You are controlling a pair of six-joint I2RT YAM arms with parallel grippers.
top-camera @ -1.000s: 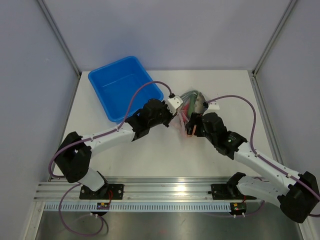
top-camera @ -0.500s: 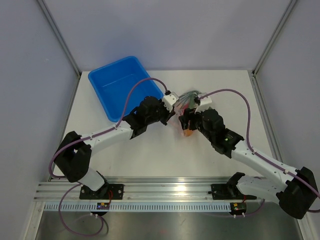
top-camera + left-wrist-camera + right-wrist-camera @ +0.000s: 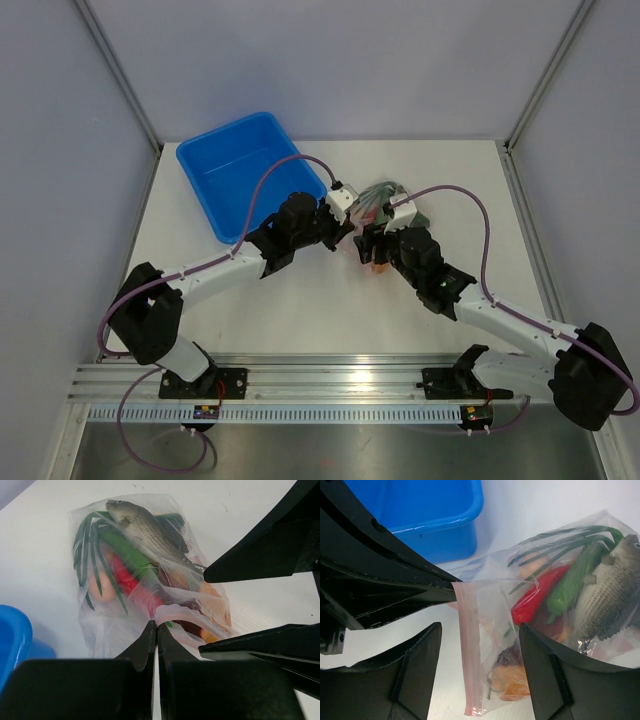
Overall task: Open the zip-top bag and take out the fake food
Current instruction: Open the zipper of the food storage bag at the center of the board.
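Only in wrist views, left pincer (image 3: 156, 626) pinching zip-top bag (image 3: 100, 630) corner, right pincer (image 3: 479, 647) wide

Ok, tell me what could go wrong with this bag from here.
1. The left fingers pinch only a corner of the clear crinkly zip-top bag by its pinkish zip strip; a pull could slip it free.
2. The open right fingers straddle that strip; closing may clamp both layers, dragging the bag unopened with the grey-brown toy fish inside.

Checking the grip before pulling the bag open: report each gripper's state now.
Left gripper: shut on the zip-top bag, at its edge.
Right gripper: open, holding nothing.
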